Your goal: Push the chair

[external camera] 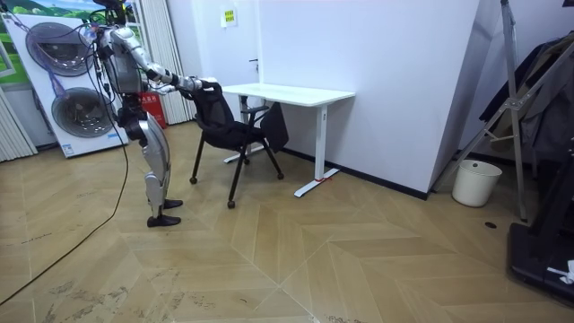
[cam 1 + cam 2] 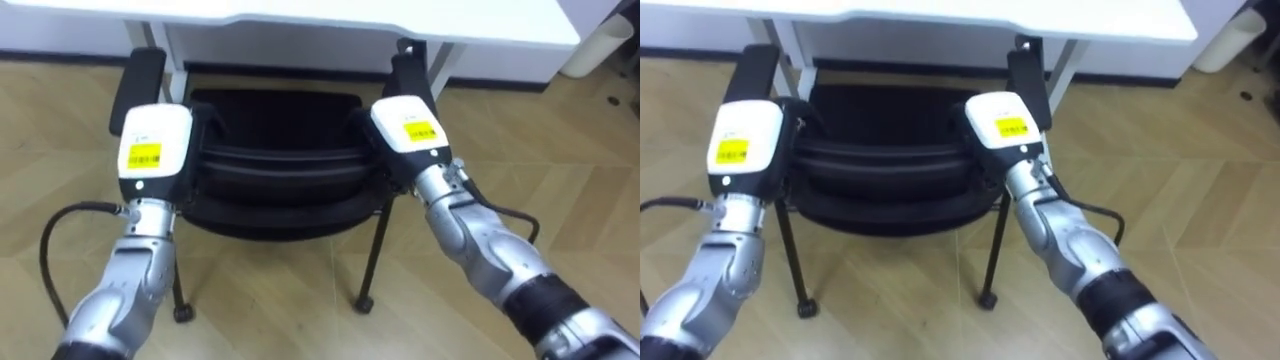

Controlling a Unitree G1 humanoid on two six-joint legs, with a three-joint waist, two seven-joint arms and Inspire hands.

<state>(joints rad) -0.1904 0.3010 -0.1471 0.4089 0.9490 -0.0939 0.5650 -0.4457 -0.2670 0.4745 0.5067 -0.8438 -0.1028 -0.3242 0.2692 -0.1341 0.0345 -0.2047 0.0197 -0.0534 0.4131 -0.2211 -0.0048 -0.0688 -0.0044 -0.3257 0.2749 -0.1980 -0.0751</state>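
I stand on the light brown wooden floor (image 2: pixel 300 300) behind the black chair with a curved back and thin black legs (image 2: pixel 275 160). Both my arms reach out straight to it. My left hand (image 2: pixel 155 150) is at the left end of the chair's back, right by the left black armrest (image 2: pixel 140 80). My right hand (image 2: pixel 408 130) is at the right end of the back, right by the right black armrest (image 2: pixel 412 70). I see the white backs of both hands, each with a small yellow sticker. My fingers are hidden past the white covers and against the chair, so I cannot tell if they are straight or curled, or if they hold the chair or just lean on it. The chair faces the long white desk with white legs (image 2: pixel 350 20) and stands close in front of it. The two chair legs near me end in small black wheels on the floor. In the room view I stand upright with one foot ahead of the other. Two round-doored washing machines (image 1: pixel 76 108) are behind me at the room view's left. A white round bin (image 1: pixel 475 182) stands by the white wall, well apart from the desk, at the room view's right.
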